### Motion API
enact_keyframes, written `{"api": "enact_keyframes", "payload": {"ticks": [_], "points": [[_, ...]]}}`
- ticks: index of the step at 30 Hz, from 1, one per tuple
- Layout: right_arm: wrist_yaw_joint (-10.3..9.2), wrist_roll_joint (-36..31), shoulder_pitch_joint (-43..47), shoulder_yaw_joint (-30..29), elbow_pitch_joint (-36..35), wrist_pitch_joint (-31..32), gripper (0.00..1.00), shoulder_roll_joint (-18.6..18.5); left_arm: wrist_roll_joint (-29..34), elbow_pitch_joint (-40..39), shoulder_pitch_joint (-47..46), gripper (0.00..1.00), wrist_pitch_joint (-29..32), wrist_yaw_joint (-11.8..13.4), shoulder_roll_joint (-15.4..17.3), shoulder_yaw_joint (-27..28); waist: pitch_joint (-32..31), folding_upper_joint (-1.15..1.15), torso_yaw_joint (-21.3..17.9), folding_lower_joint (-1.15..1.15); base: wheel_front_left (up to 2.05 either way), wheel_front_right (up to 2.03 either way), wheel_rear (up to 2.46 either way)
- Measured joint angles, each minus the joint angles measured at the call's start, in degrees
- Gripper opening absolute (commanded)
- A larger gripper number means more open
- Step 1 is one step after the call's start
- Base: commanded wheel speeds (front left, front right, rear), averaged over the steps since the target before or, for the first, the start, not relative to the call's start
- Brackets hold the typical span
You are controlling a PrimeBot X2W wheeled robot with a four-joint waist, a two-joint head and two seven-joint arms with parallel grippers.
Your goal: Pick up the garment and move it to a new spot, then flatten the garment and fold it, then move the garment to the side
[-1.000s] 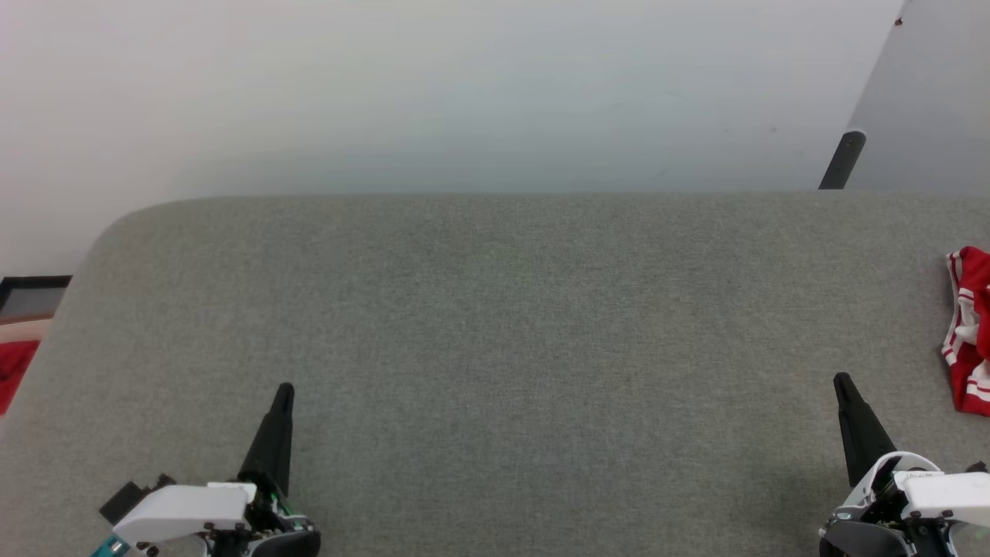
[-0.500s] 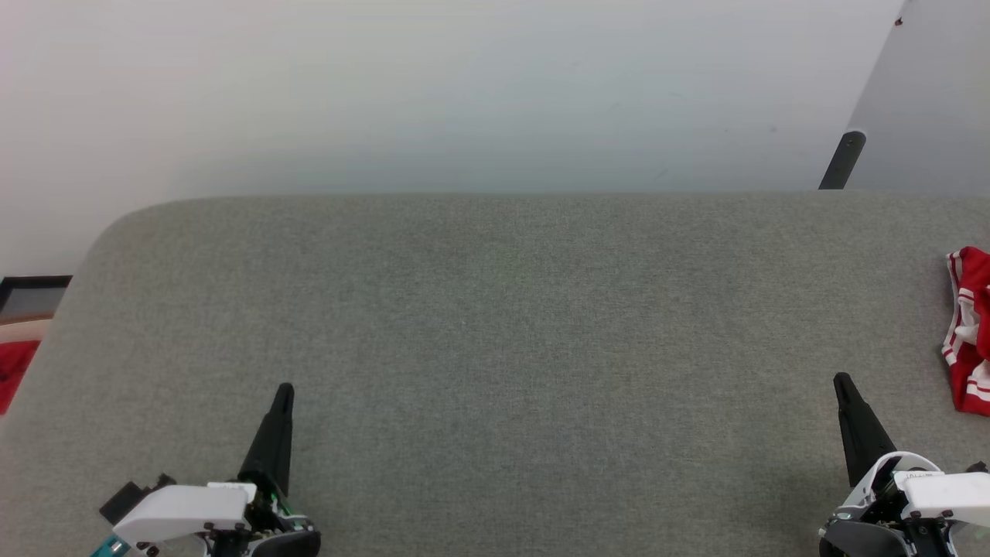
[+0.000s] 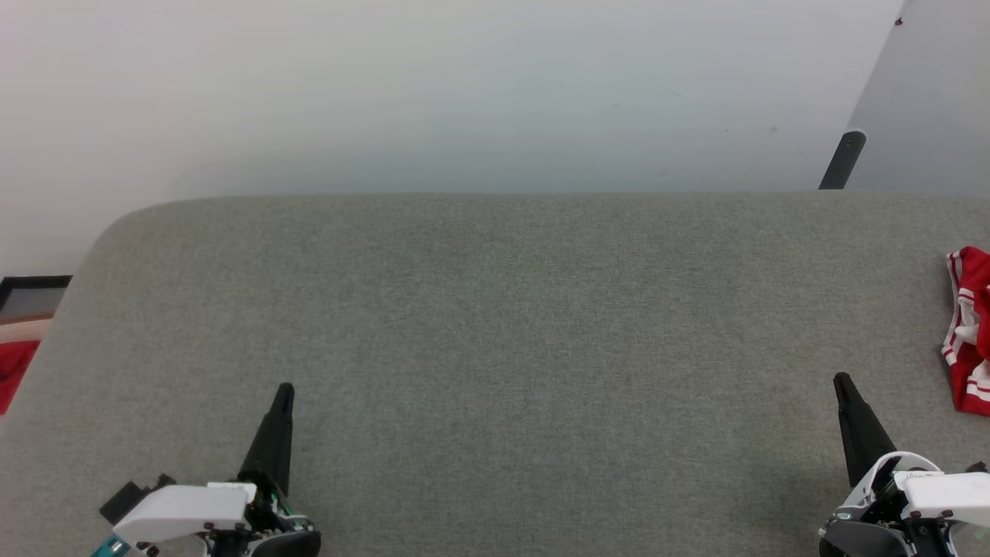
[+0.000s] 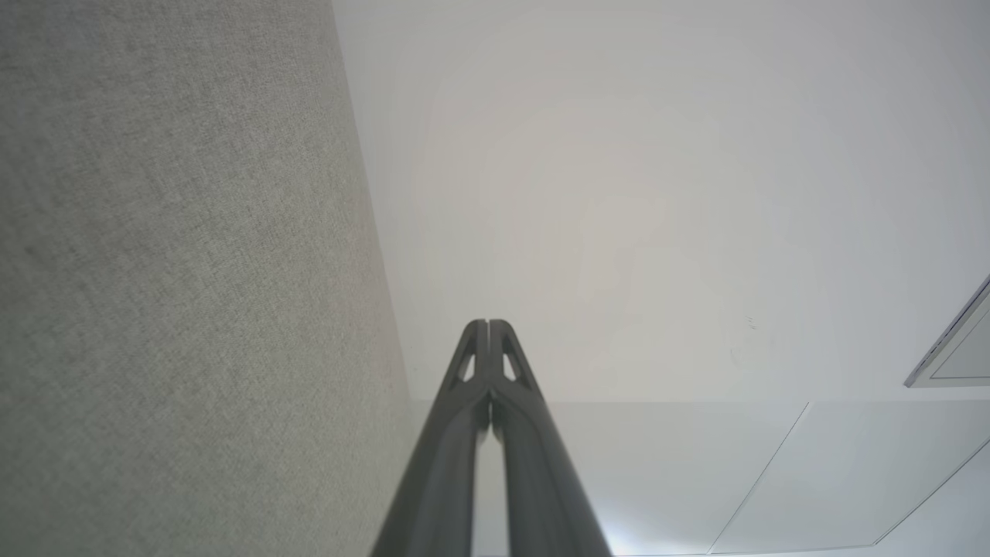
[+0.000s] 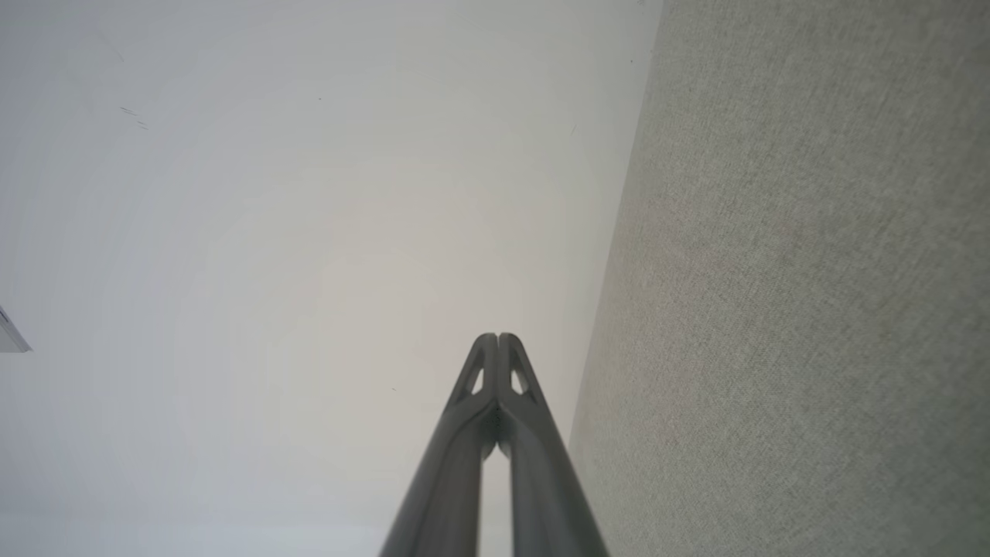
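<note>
Left gripper (image 3: 285,390): clenched, empty.
Right gripper (image 3: 841,380): clenched, empty.
Garment (image 3: 968,333): bunched, far right on table (image 3: 495,333), near right gripper.

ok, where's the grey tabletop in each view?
Head view: tabletop spans the lower part, its far edge running across mid-picture.
Left wrist view: it takes the left side, left of the shut left gripper.
Right wrist view: it takes the right side, right of the shut right gripper.
Shared landmark: the white wall beyond the tabletop's far edge.
</note>
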Motion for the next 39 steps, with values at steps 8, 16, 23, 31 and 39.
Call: {"api": "enact_keyframes", "payload": {"ticks": [8,16,23,31,39], "points": [[0.00,0.00,0.00,0.00,0.00,0.00,0.00,0.00,0.00,0.00,0.00,0.00,0.00,0.00,0.00,0.00,0.00,0.00,0.00,0.00,0.00,0.00,0.00],[0.00,0.00,0.00,0.00,0.00,0.00,0.00,0.00,0.00,0.00,0.00,0.00,0.00,0.00,0.00,0.00,0.00,0.00,0.00,0.00,0.00,0.00,0.00],[0.00,0.00,0.00,0.00,0.00,0.00,0.00,0.00,0.00,0.00,0.00,0.00,0.00,0.00,0.00,0.00,0.00,0.00,0.00,0.00,0.00,0.00,0.00],[0.00,0.00,0.00,0.00,0.00,0.00,0.00,0.00,0.00,0.00,0.00,0.00,0.00,0.00,0.00,-0.01,0.00,0.00,0.00,0.00,0.00,0.00,0.00],[0.00,0.00,0.00,0.00,0.00,0.00,0.00,0.00,0.00,0.00,0.00,0.00,0.00,0.00,0.00,-0.01,0.00,0.00,0.00,0.00,0.00,0.00,0.00]]}}
